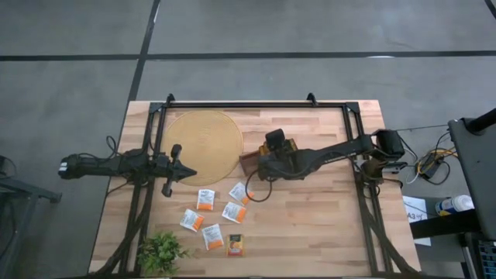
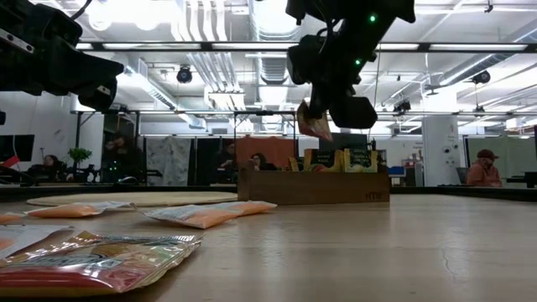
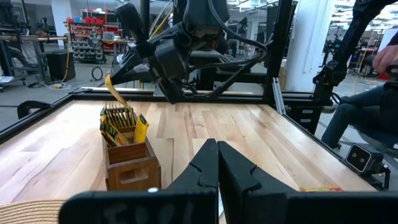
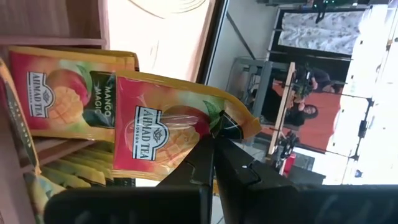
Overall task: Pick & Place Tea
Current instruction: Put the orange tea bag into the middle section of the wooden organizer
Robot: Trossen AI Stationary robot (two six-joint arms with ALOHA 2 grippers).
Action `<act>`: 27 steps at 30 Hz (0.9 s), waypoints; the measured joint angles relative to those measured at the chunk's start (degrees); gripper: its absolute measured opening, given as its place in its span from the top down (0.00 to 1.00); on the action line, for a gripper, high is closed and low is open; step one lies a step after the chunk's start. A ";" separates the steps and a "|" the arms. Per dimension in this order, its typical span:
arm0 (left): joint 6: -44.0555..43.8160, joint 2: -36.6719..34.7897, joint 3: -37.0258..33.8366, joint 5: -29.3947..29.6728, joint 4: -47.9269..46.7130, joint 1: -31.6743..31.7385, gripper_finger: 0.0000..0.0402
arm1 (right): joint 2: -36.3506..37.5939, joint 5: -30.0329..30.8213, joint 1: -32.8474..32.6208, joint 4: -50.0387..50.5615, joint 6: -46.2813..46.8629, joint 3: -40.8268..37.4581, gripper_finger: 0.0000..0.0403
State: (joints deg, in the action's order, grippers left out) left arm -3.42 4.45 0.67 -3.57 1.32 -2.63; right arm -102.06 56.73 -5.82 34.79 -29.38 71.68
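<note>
My right gripper (image 2: 323, 113) hangs over the brown wooden tray (image 1: 249, 160), shut on an orange-red mango tea sachet (image 4: 165, 124). The tray (image 3: 129, 163) holds several more sachets standing on edge (image 3: 118, 121). Several white-and-orange sachets (image 1: 205, 200) and one orange one (image 1: 235, 245) lie flat on the table nearer the front edge. My left gripper (image 1: 186, 173) is shut and touches nothing. It hovers left of the tray, at the edge of the round woven mat (image 1: 203, 143). My right gripper pinches the mango sachet between its two fingers at one edge (image 4: 219, 126). It comes from the right, pointing more level than down. The sachet (image 2: 315, 126) hangs tilted below the fingers, lifted clear just above the sachets in the tray.
A small leafy plant (image 1: 161, 252) stands at the near left corner. A black metal frame (image 1: 256, 104) runs along the far edge and down both sides. Bare wood lies right of the loose sachets. People sit in the room beyond the table.
</note>
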 joint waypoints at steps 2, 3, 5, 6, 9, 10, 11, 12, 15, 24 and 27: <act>0.00 0.00 0.01 0.00 0.01 0.00 1.00 | 0.00 -0.03 0.00 -1.36 -1.00 -1.02 0.98; 0.01 0.00 0.02 0.00 0.00 0.00 1.00 | 0.00 -0.07 0.00 -2.13 -1.46 -1.58 0.98; 0.00 0.00 0.02 0.00 0.00 0.00 1.00 | -0.06 -0.16 0.00 -3.61 -2.24 -2.62 0.98; 0.00 0.00 0.01 0.02 0.00 -0.02 1.00 | -0.07 -0.20 0.00 -4.34 -2.57 -3.01 0.98; 0.00 0.00 0.02 0.00 0.00 -0.02 1.00 | -0.11 -0.19 0.00 -6.25 -2.79 -4.31 0.98; 0.00 0.00 0.02 0.02 0.00 -0.07 1.00 | -0.11 -0.20 0.00 -6.98 -3.05 -4.68 0.98; 0.00 0.00 0.02 0.00 0.00 -0.07 1.00 | -0.11 -0.20 0.00 -7.55 -3.54 -5.12 0.98; 0.00 0.00 0.02 0.01 0.00 -0.07 1.00 | -0.11 -0.20 0.00 -8.16 -4.03 -5.60 0.98; 0.00 0.00 0.00 0.00 0.00 -0.07 1.00 | -0.20 -1.55 0.11 -9.31 -4.27 -6.88 0.98; 0.00 0.00 0.01 0.00 0.00 -0.04 1.00 | -0.22 -2.81 0.48 -14.57 -5.37 -9.67 0.98; 0.00 0.00 0.02 0.00 0.00 -0.04 1.00 | -0.22 -2.84 0.87 -14.48 -5.58 -10.03 0.98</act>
State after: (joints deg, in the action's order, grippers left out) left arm -3.42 4.45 0.68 -3.57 1.32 -2.68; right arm -102.28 53.89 -4.95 20.31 -34.96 61.65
